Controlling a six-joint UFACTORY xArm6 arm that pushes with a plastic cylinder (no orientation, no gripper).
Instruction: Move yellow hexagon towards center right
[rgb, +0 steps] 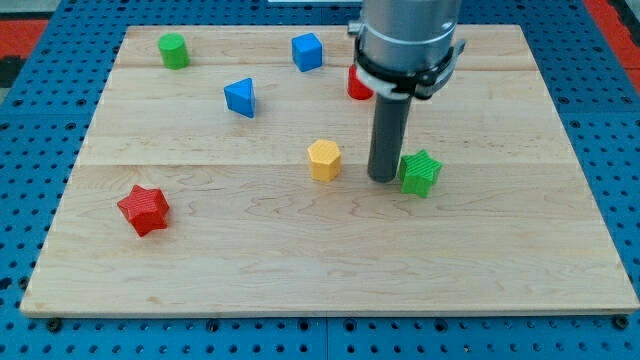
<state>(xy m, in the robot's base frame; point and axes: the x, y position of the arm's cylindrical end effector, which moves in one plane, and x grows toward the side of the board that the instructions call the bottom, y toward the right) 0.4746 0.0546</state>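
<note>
Rod and blocks share a pale wooden board (300, 250) laid on a blue pegged surface (30, 200); my tip (383, 179) rests on the wood just to the view's right of the yellow hexagon (324, 159), apart from it by a narrow gap, and just beside the green star-like block (421, 173), so close on that side that I cannot tell whether they touch; there are no fingers here to open or close, only the bare rod, and it holds nothing. The yellow hexagon sits near the middle of the board, slightly toward the view's left of the rod; since a push toward the centre right must come from the hexagon's left side, I judge the tip to stand on the wrong side for now, and the green block lies near the path.

Elsewhere a red star (144, 209) lies at the lower left, a blue triangular block (240, 97) and a blue cube (307, 51) toward the top, a green cylinder (174, 50) at the top left, and a red block (357, 84) half hidden behind the arm; its shape cannot be made out. No brand, label or writing can be read anywhere.
</note>
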